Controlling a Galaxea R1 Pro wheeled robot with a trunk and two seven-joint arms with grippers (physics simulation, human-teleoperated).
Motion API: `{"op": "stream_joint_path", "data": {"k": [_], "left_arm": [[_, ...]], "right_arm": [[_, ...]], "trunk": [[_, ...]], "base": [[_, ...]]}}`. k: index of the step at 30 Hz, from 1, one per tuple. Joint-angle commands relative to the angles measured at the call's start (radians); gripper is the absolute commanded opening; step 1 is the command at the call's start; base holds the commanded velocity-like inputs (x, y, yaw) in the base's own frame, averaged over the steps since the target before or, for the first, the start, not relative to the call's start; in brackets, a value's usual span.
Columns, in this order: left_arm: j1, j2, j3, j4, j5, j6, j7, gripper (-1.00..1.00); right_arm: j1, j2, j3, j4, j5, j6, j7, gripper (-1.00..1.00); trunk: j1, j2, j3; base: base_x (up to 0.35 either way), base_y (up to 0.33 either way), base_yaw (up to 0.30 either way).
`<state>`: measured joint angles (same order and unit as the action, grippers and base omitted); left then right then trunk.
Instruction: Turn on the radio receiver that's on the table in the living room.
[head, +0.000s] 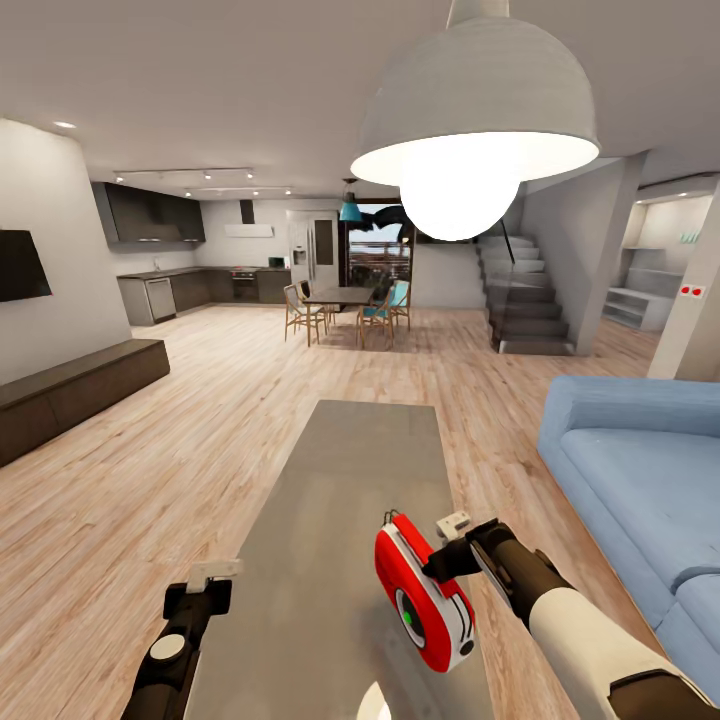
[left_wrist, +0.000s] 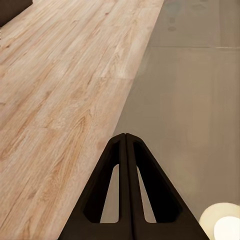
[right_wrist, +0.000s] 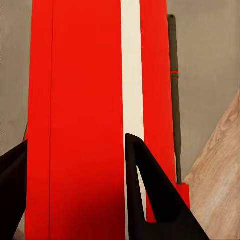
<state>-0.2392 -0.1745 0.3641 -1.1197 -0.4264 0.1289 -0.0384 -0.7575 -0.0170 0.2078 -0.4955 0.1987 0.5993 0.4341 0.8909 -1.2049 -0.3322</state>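
Red radio (head: 424, 593) gripped, tilted, between right gripper (right_wrist: 75, 165) fingers over grey table (head: 340, 470), at 5 o'clock; left gripper (left_wrist: 126, 145) pinched closed, empty, at 7 o'clock.

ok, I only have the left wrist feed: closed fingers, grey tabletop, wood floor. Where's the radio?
Observer: The radio receiver is above the table near its right edge, tilted, dial facing up.
Operator: Right arm anywhere near it?
Observer: The right gripper is at its right side; in the right wrist view the fingers straddle the red body.
Operator: Clamped?
Observer: Yes; the fingers flank it, holding it off the table.
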Motion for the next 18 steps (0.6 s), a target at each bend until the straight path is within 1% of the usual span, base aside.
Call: {"op": "stream_joint_path", "data": {"k": [1, 6, 18], "left_arm": [[0.0, 0.0, 0.0, 0.0, 0.0, 0.0, 0.0, -1.0], [0.0, 0.0, 0.0, 0.0, 0.0, -0.003, 0.001, -1.0], [0.0, 0.0, -0.001, 0.0, -0.001, -0.003, 0.002, -1.0]], "right_arm": [[0.0, 0.0, -0.001, 0.001, -0.004, 0.001, 0.001, -1.0], [0.0, 0.0, -0.001, 0.01, -0.005, 0.002, 0.007, -1.0], [0.0, 0.0, -0.001, 0.027, -0.005, 0.002, 0.012, -1.0]], "trunk": [[0.0, 0.0, 0.0], [0.0, 0.0, 0.0], [0.046, -0.084, -0.038]], "base": [[0.0, 0.0, 0.0], [0.0, 0.0, 0.0], [0.0, 0.0, 0.0]]}}
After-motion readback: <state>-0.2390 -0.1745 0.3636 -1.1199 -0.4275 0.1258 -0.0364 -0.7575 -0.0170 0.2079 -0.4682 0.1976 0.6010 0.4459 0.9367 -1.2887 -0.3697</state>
